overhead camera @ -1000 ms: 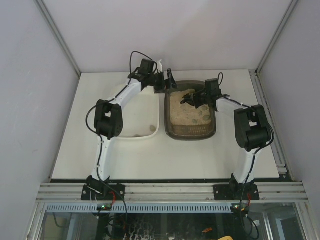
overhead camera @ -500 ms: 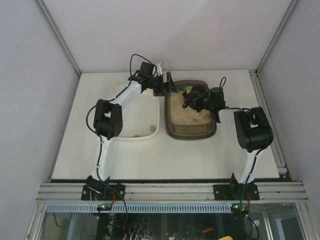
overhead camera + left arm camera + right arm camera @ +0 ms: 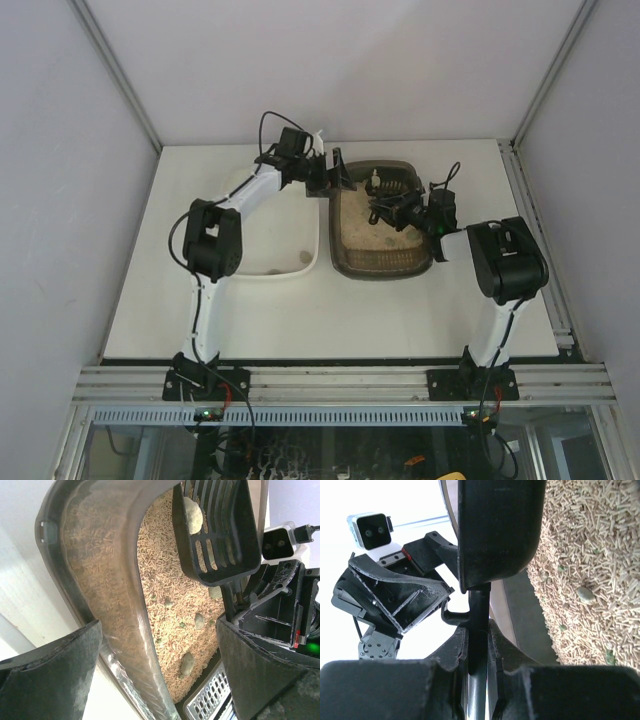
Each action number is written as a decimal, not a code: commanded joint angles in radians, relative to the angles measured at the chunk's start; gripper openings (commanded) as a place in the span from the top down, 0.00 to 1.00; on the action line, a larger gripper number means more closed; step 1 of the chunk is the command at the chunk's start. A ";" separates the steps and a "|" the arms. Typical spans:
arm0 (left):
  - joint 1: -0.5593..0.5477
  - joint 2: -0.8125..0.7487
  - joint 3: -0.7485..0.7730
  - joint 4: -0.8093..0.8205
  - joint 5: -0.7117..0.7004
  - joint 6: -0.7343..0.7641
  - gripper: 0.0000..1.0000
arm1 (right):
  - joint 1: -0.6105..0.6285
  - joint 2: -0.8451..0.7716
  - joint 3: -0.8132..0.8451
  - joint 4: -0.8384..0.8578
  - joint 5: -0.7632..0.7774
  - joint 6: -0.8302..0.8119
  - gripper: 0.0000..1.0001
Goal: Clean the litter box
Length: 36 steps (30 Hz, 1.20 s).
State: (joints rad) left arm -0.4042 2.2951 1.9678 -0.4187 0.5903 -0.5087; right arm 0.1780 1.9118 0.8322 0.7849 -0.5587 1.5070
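Roughly mid-desk, toward the far edge: litter box (image 3: 380, 272), dark translucent tray, beige pellet litter inside, just right of a white tray (image 3: 285, 230). Over the box's far end, black slotted scoop (image 3: 220, 540), lifted clear of the litter, one pale clump (image 3: 192, 515) lying on the slots. Right jaws clamped tight on the scoop handle (image 3: 477, 605). Left jaws spread wide, astride the box's far-left wall, gripping nothing; contact with the wall impossible to tell. Judged step: carrying the loaded scoop across to the white tray, with what look like a couple of clumps (image 3: 305, 257) lying there already. To do it well: hold the scoop level or tipped slightly back, minding the open front edge; pause over the box for loose pellets to sift through the slots; rise enough to clear both rims and the left arm (image 3: 215, 235) parked close to the path; travel slowly, no jerks; tip only once fully over the tray. Then back for more: several clumps (image 3: 187, 663) showing in the litter nearer the box's other end. Possibly worth closing the left jaws on the wall first, against sliding on the desk (image 3: 200, 320).
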 commanded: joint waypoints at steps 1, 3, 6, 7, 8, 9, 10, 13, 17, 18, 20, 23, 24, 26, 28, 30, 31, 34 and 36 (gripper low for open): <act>-0.010 -0.083 -0.044 0.009 0.021 0.024 0.00 | 0.000 -0.023 -0.055 0.018 -0.024 -0.001 1.00; -0.010 -0.090 -0.053 0.009 0.020 0.027 0.00 | 0.003 -0.033 -0.069 0.021 -0.030 -0.016 1.00; -0.010 -0.107 -0.074 0.009 0.023 0.028 0.00 | 0.004 -0.046 -0.091 0.027 -0.042 -0.028 1.00; -0.010 -0.113 -0.083 0.008 0.024 0.031 0.00 | 0.005 -0.052 -0.099 0.028 -0.046 -0.031 1.00; -0.009 -0.122 -0.091 0.006 0.026 0.035 0.00 | 0.005 -0.062 -0.110 0.028 -0.048 -0.035 1.00; -0.008 -0.131 -0.098 -0.001 0.031 0.040 0.00 | 0.005 -0.071 -0.119 0.027 -0.050 -0.039 1.00; -0.008 -0.139 -0.104 -0.013 0.037 0.047 0.00 | 0.005 -0.084 -0.126 0.021 -0.050 -0.047 1.00; -0.006 -0.181 -0.121 -0.075 0.027 0.082 0.00 | 0.010 -0.130 -0.133 -0.044 -0.072 -0.096 1.00; -0.005 -0.292 -0.163 -0.144 -0.028 0.140 0.00 | 0.026 -0.230 -0.131 -0.188 -0.067 -0.221 1.00; -0.007 -0.320 -0.166 -0.162 -0.038 0.153 0.00 | 0.028 -0.251 -0.131 -0.223 -0.065 -0.254 1.00; -0.005 -0.370 -0.162 -0.209 -0.050 0.178 0.00 | 0.032 -0.287 -0.133 -0.283 -0.059 -0.314 1.00; 0.009 -0.445 -0.169 -0.302 -0.006 0.238 0.00 | 0.034 -0.328 -0.151 -0.302 -0.076 -0.359 1.00; 0.020 -0.473 -0.185 -0.326 0.020 0.260 0.00 | 0.033 -0.342 -0.162 -0.295 -0.083 -0.368 1.00; 0.046 -0.536 -0.227 -0.367 0.063 0.310 0.00 | 0.032 -0.373 -0.173 -0.309 -0.090 -0.412 1.00; 0.078 -0.601 -0.253 -0.430 0.067 0.386 0.00 | 0.034 -0.401 -0.174 -0.354 -0.075 -0.483 1.00; 0.124 -0.660 -0.264 -0.514 0.055 0.471 0.00 | 0.041 -0.423 -0.175 -0.393 -0.060 -0.560 1.00; 0.152 -0.689 -0.274 -0.550 0.053 0.500 0.00 | 0.046 -0.431 -0.175 -0.412 -0.065 -0.608 1.00; 0.282 -0.792 -0.338 -0.593 0.075 0.544 0.00 | 0.048 -0.444 -0.184 -0.419 -0.096 -0.734 1.00; 0.364 -0.853 -0.396 -0.599 0.094 0.550 0.00 | 0.041 -0.444 -0.214 -0.357 -0.122 -0.760 1.00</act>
State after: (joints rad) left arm -0.1707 1.5673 1.6527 -0.9222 0.6395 -0.0593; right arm 0.2180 1.5059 0.6510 0.3710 -0.6365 0.9226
